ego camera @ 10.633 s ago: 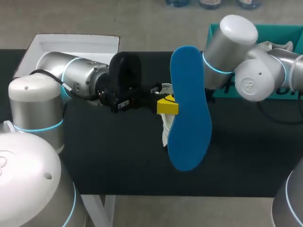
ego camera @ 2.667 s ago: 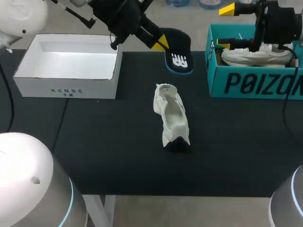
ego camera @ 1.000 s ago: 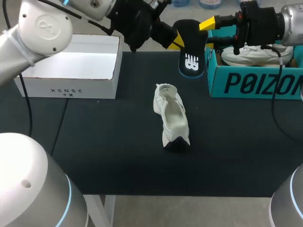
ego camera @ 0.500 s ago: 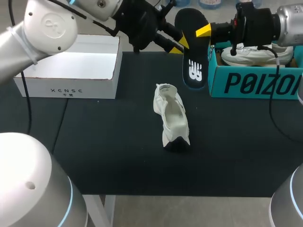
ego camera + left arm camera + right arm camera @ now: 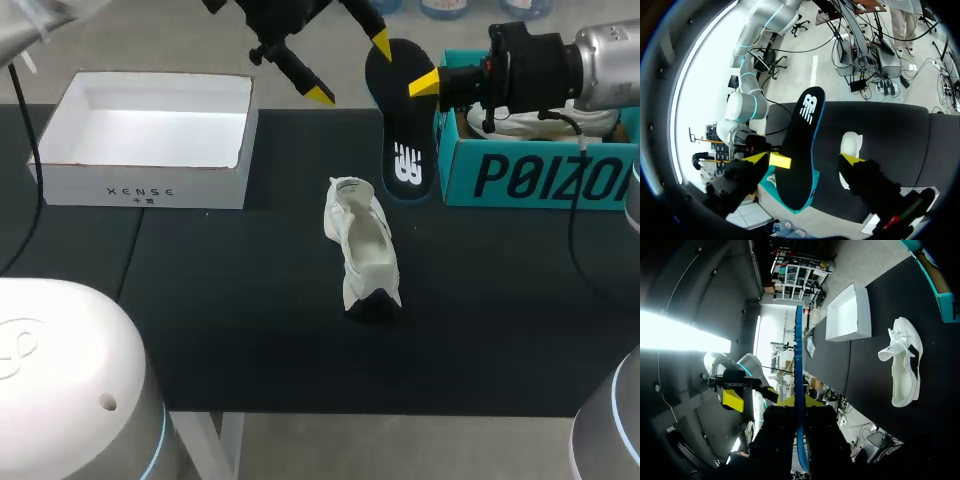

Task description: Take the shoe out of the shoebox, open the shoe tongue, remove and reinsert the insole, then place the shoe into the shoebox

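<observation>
Up at the top centre, the right gripper [image 5: 425, 82] pinches the dark insole [image 5: 398, 120] by its upper end, so it hangs logo-end down just beside the teal shoebox [image 5: 530, 180] at the upper right. The left gripper [image 5: 350, 68], just left of it along the top edge, has its fingers spread wide on nothing. The white shoe [image 5: 362, 250] lies on the black table [image 5: 220, 330] mid-frame, with a white box [image 5: 150, 185] at upper left.

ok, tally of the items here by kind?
Shoes: 2 - table shoe, boxed shoe
Boxes: 2 - white box, teal box
Insoles: 1 - insole
Total: 5
</observation>
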`<state>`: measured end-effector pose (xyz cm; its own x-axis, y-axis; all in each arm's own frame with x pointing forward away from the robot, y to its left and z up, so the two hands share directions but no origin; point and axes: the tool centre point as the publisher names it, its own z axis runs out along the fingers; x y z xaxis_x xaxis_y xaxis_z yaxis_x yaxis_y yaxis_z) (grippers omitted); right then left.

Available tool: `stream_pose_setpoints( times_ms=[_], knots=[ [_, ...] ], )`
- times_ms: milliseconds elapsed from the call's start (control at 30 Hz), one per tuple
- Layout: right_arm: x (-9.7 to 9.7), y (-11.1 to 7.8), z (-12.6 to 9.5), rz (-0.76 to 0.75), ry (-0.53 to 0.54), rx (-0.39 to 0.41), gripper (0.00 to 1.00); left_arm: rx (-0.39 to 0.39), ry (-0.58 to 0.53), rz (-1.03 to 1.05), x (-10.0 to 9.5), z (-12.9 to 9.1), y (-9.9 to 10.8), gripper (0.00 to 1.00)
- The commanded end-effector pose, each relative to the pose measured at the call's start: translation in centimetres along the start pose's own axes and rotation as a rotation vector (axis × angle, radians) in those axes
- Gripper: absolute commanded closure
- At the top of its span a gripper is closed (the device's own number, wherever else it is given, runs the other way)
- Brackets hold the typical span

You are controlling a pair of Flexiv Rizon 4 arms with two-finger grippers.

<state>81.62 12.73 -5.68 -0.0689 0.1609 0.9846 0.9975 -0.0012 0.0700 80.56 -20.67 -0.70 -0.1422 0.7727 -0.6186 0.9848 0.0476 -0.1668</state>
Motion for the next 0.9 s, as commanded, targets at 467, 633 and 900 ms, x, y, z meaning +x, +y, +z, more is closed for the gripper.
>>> stream_pose_setpoints(
  times_ms=[467, 633, 900],
  knots=[
    [-0.6, 0.7, 1.7, 0.028, -0.031, 0.041, 1.00, -0.163, 0.580, 0.051, -2.9, -1.7, 2.6, 0.00],
    [-0.1, 0.6, 2.1, 0.026, -0.027, 0.044, 1.00, -0.155, 0.581, 0.035, -3.3, -1.6, 3.1, 0.00],
    [-0.1, 0.2, 2.5, 0.026, -0.021, 0.054, 1.00, -0.215, 0.591, 0.025, -4.1, -2.3, 3.5, 0.00]
  ],
)
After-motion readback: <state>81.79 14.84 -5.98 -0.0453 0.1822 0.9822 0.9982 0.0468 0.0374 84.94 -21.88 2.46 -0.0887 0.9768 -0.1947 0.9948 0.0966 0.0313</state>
